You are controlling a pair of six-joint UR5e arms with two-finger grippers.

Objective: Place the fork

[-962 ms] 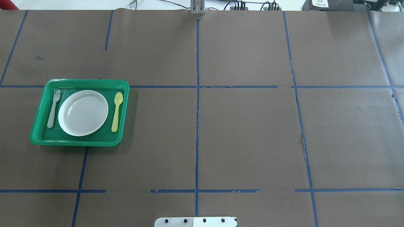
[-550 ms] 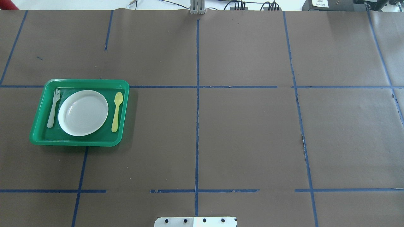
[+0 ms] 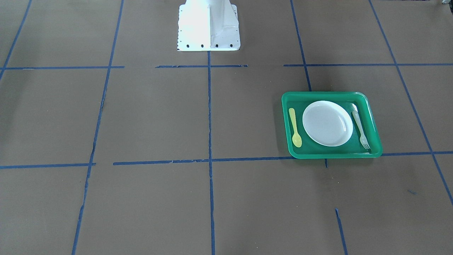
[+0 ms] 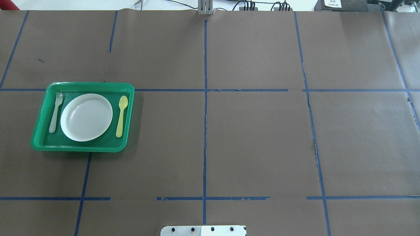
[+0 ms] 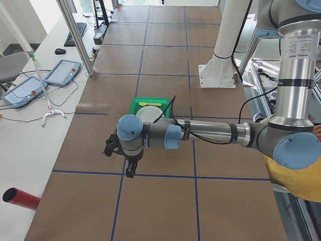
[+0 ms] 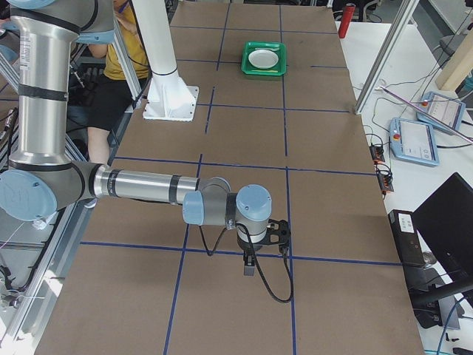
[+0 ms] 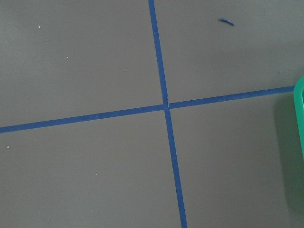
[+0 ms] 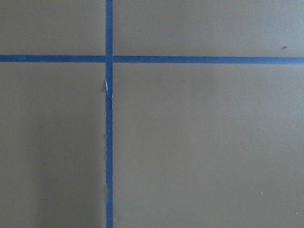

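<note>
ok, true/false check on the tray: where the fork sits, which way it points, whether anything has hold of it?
1. The fork lies in the green tray. True.
2. The fork rests on the white plate. False: it lies on the tray floor beside the plate.
3. The yellow spoon is on the opposite side of the plate from the fork. True.
4. The fork's tines point toward the robot's base. False: they point away from it.
5. The left gripper has hold of the fork. False: the fork lies free, and that gripper hangs over the table outside the tray.
</note>
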